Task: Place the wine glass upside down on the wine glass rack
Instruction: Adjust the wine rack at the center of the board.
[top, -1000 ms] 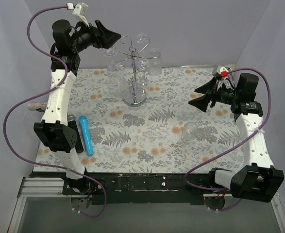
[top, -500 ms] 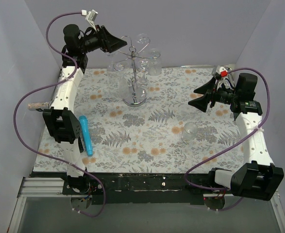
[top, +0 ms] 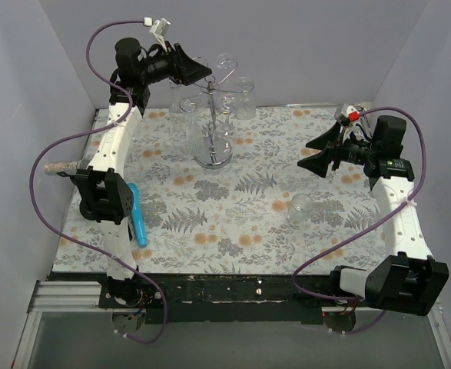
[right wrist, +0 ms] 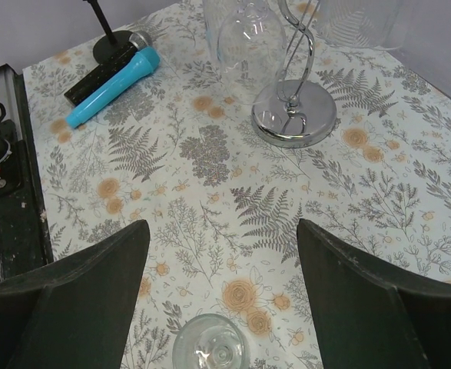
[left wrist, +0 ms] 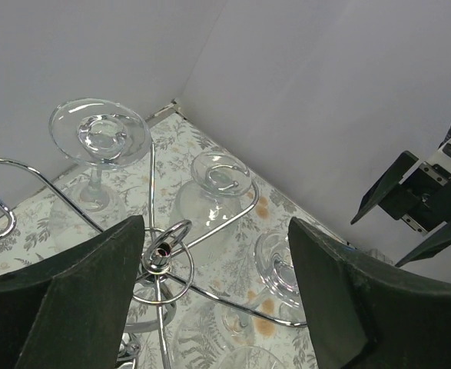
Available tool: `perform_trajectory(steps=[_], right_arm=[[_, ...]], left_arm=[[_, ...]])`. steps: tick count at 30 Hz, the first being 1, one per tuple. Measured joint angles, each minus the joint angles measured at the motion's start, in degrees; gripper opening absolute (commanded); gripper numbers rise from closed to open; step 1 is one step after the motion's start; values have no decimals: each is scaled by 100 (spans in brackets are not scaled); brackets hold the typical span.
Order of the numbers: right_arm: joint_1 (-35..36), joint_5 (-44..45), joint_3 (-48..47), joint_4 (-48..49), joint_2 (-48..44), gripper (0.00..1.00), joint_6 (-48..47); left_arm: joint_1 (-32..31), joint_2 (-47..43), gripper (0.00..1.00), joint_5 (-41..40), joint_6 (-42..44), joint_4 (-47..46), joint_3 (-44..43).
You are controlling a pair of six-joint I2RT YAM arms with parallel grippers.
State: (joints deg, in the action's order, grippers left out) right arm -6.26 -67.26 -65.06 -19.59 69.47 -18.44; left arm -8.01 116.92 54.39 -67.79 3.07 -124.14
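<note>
The clear wine glass (top: 300,206) sits on the floral bench (top: 233,231), lower right of centre. It is well apart from the shiny silver wire wine glass rack (top: 213,157) at upper centre. The left end effector (top: 200,69) hovers by the rack's top with its fingers apart and empty. The right end effector (top: 310,154), at the right edge above the glass, is also spread and empty. A blue plastic microphone (top: 139,227) lies at the left.

White arm links (top: 114,138), black joints (top: 102,196), purple cables (top: 32,184), dark wedge-shaped fingers (left wrist: 71,307)
</note>
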Motion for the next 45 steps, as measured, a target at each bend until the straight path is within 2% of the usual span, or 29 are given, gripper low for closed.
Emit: perform_trajectory(steps=[13,29,38,42,45], right_arm=[[-4,-48,0,0,0,85,2],[-7,-68,0,0,0,85,2],[-15,-85,0,2,0,85,7],[-15,-90,0,2,0,85,11],[-17,-92,0,2,0,85,17]], left_arm=[[-389,4,65,-826,1281,999,-546],[-455,267,53,-1187,1943,1526,-601],[-498,267,38,-1272,2092,1633,-601],[-520,267,25,-1290,2116,1655,-601],[-535,267,19,-1272,2153,1646,-601]])
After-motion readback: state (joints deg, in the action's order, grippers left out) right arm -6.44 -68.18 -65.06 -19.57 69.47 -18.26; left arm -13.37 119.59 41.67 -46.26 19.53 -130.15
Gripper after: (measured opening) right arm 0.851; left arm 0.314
